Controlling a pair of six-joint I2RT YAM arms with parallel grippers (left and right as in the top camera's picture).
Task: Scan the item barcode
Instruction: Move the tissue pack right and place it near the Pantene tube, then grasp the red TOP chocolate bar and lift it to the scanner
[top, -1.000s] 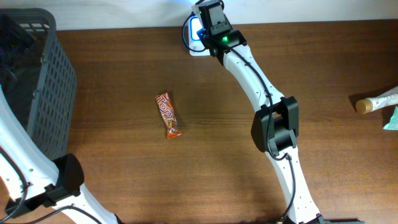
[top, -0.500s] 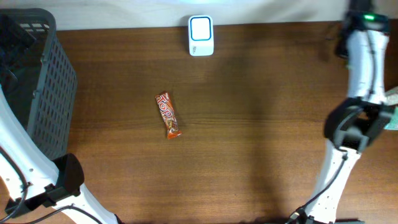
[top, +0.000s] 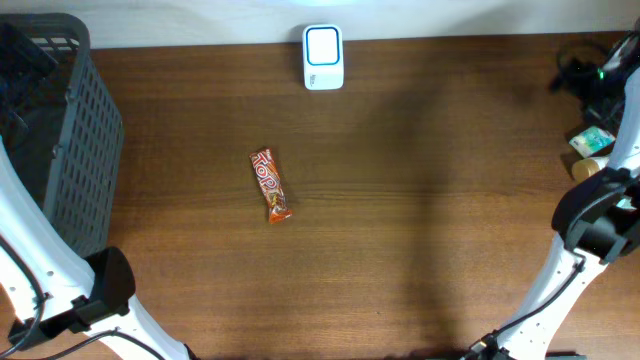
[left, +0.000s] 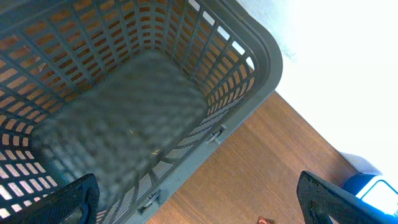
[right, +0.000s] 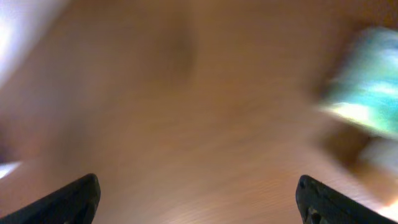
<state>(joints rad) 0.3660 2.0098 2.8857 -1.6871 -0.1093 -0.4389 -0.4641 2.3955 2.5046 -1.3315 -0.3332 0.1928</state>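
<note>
Overhead view of a brown wooden surface (top: 420, 230). An orange-red candy bar (top: 270, 185) lay flat left of centre, well apart from everything else, with bare wood on every side. A white barcode scanner (top: 323, 57) sat at the far edge, beyond the bar. A dark grey slatted basket (top: 95, 150) filled the far left corner. The left end effector (left: 199, 205) hung above the basket's rim, fingers wide apart, gripping nothing. The right arm (top: 600, 215) stood at the right edge, near small items (top: 592, 140) too blurred to name. The right end effector (right: 198, 202), in a motion-blurred wrist view, had its fingers spread apart over the wood.
</note>
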